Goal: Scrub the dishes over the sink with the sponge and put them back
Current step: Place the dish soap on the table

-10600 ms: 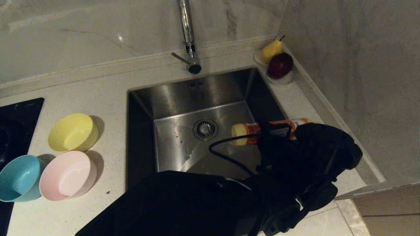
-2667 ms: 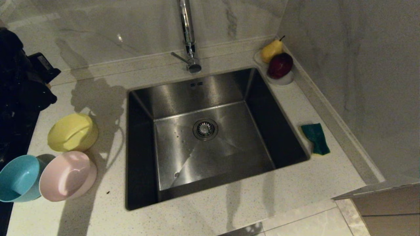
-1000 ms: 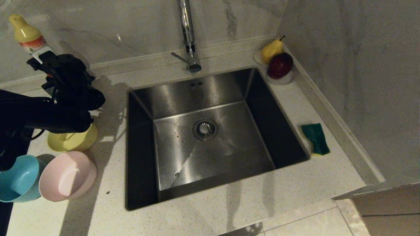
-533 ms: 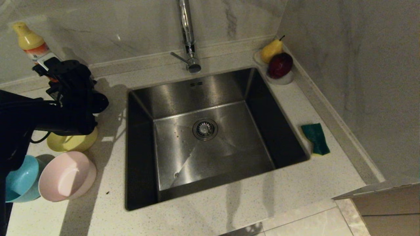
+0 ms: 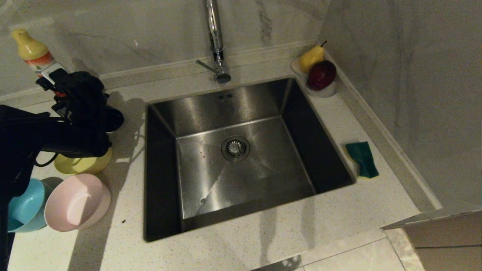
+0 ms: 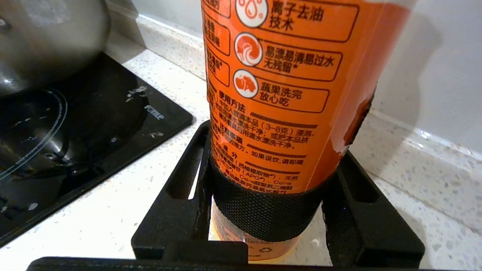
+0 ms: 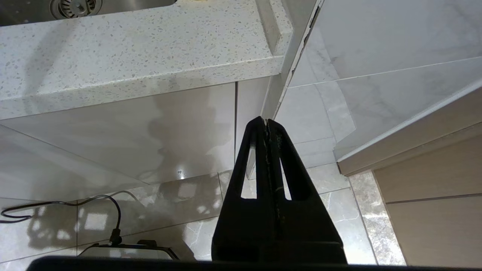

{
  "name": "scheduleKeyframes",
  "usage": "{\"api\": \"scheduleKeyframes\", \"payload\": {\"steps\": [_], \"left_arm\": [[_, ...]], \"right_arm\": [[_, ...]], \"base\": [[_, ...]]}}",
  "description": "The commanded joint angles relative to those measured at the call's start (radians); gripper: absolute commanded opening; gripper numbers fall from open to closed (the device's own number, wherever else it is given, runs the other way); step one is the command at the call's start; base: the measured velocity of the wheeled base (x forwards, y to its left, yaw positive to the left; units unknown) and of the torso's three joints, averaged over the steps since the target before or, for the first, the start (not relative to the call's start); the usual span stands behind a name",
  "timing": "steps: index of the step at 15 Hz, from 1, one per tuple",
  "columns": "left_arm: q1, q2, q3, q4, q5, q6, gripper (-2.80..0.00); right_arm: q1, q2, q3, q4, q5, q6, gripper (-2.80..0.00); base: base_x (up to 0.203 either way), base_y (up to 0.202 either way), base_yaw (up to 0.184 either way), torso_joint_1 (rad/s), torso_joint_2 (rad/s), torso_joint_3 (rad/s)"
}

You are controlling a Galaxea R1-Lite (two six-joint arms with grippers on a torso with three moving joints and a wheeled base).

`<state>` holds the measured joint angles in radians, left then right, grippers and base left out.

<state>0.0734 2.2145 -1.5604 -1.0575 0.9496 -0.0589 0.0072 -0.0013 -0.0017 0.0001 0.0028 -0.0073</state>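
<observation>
My left gripper (image 5: 56, 81) is shut on an orange-labelled detergent bottle (image 5: 32, 52) with a yellow top. It holds the bottle upright at the back left of the counter, close to the wall. In the left wrist view the black fingers (image 6: 180, 180) clamp the bottle (image 6: 278, 94) low down, its base at or just above the counter. The arm partly covers the yellow bowl (image 5: 84, 163). The pink bowl (image 5: 77, 201) and blue bowl (image 5: 26, 209) sit in front of it. The sponge (image 5: 362, 158) lies green face up, right of the sink (image 5: 226, 105). My right gripper (image 7: 266, 120) hangs shut beyond the counter edge.
A chrome tap (image 5: 214, 41) rises behind the sink. A white dish with a pear and a red apple (image 5: 320, 75) stands in the back right corner. A black hob (image 6: 75, 124) with a steel pot (image 6: 45, 37) lies left of the bottle.
The left gripper has sunk slightly with the bottle over the last second. Well before that, the left arm held this bottle over the sink; that arm has since moved to the back left.
</observation>
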Motion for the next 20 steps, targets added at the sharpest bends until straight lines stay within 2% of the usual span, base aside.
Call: {"api": "scheduleKeyframes", "payload": {"steps": [1, 4, 7, 20], "left_arm": [[0.003, 0.006, 0.001, -0.020, 0.017, -0.001, -2.80], [0.003, 0.020, 0.000, -0.054, 0.023, -0.006, -2.80], [0.003, 0.034, -0.004, -0.070, 0.061, -0.025, -2.80], [0.008, 0.062, 0.012, -0.080, 0.086, -0.067, -2.80]], "right_arm": [[0.000, -0.002, 0.000, 0.000, 0.000, 0.000, -2.80], [0.000, -0.002, 0.000, 0.000, 0.000, 0.000, -2.80], [0.000, -0.002, 0.000, 0.000, 0.000, 0.000, -2.80], [0.000, -0.002, 0.000, 0.000, 0.000, 0.000, -2.80]], "base": [[0.000, 0.000, 0.000, 0.000, 0.00, 0.000], [0.000, 0.000, 0.000, 0.000, 0.00, 0.000], [0.000, 0.000, 0.000, 0.000, 0.00, 0.000], [0.000, 0.000, 0.000, 0.000, 0.00, 0.000]]}}
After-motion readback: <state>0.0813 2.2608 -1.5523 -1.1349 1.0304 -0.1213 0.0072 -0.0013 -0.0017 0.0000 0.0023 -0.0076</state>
